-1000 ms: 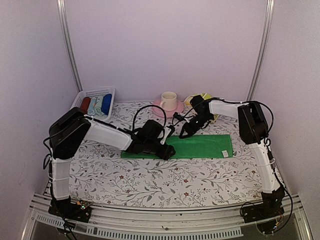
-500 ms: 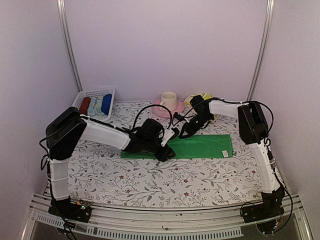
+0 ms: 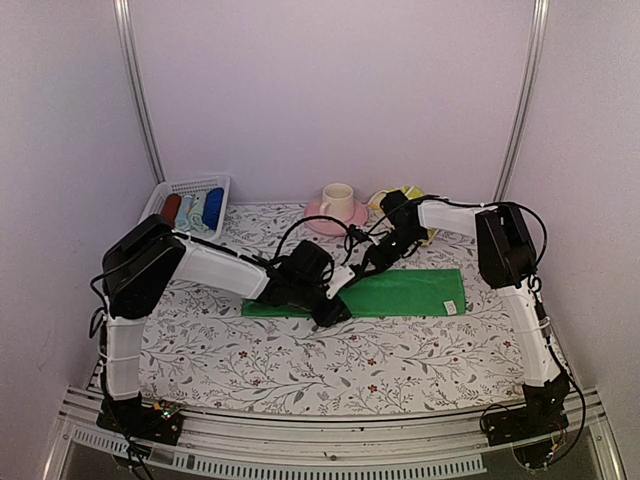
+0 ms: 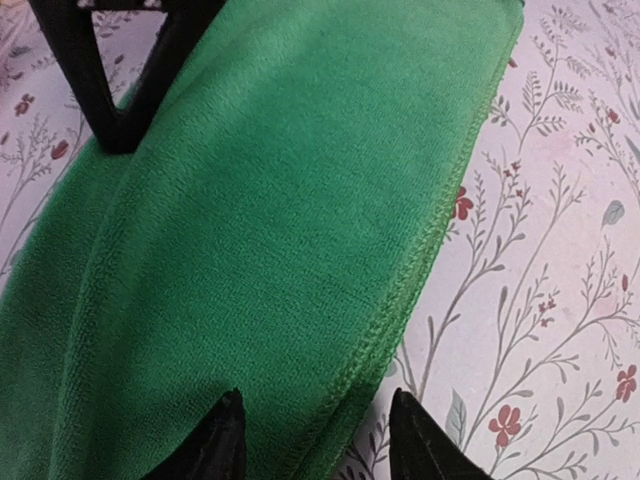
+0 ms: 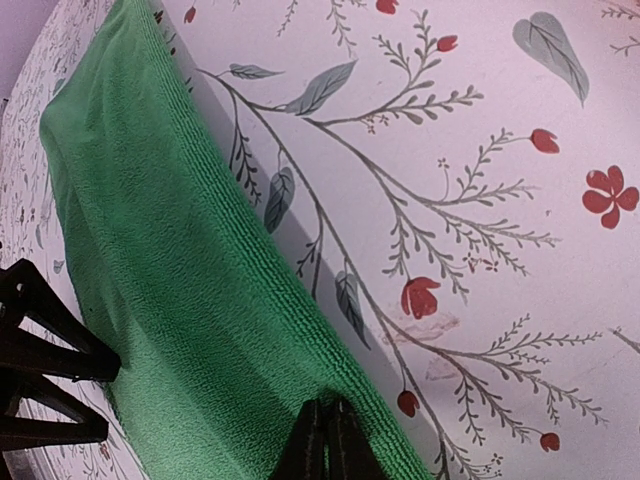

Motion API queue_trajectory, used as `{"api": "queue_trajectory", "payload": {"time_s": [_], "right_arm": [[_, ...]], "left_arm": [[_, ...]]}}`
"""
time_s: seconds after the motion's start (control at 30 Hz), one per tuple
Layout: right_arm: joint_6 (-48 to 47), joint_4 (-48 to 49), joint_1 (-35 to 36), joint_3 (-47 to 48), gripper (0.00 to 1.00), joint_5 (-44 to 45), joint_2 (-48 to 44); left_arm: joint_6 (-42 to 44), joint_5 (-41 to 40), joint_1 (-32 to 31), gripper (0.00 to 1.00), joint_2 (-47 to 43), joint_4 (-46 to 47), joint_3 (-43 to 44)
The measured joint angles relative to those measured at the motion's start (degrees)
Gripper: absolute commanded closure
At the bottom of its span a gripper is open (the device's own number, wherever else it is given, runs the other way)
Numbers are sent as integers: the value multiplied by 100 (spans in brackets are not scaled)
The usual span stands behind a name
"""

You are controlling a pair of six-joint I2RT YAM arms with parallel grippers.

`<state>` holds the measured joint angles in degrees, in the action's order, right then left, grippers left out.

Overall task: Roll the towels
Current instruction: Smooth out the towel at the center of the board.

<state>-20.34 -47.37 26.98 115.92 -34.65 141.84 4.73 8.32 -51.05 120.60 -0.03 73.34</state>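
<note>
- My left claw stands apart, straddling the near hem of the green towel.
- The cloth looks light, soft and limp, so I judge a hem pinch best.
- It lies flat on the surface, long axis left to right.
- My right claw is together at the far hem; I cannot tell whether it holds cloth.
- The yellow cup and saucer sit beyond.

Soft even light, pinkish cast.
Your wrist views look sharp; faint shadow beside the green towel.

Top view: high, near side, overlooking whole table; wrist views: close, share green towel.
</note>
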Motion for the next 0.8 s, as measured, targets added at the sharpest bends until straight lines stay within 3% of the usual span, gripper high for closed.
{"api": "queue_trajectory", "payload": {"time_s": [0.4,0.7,0.8], "right_arm": [[-2,-2,2,0,94,0,0],[-2,-2,2,2,94,2,0],[-4,-2,2,2,94,2,2]], "left_arm": [[68,-20,-2,66,105,-24,55],[79,-11,0,81,131,0,79],[74,26,0,91,131,7,79]]}}
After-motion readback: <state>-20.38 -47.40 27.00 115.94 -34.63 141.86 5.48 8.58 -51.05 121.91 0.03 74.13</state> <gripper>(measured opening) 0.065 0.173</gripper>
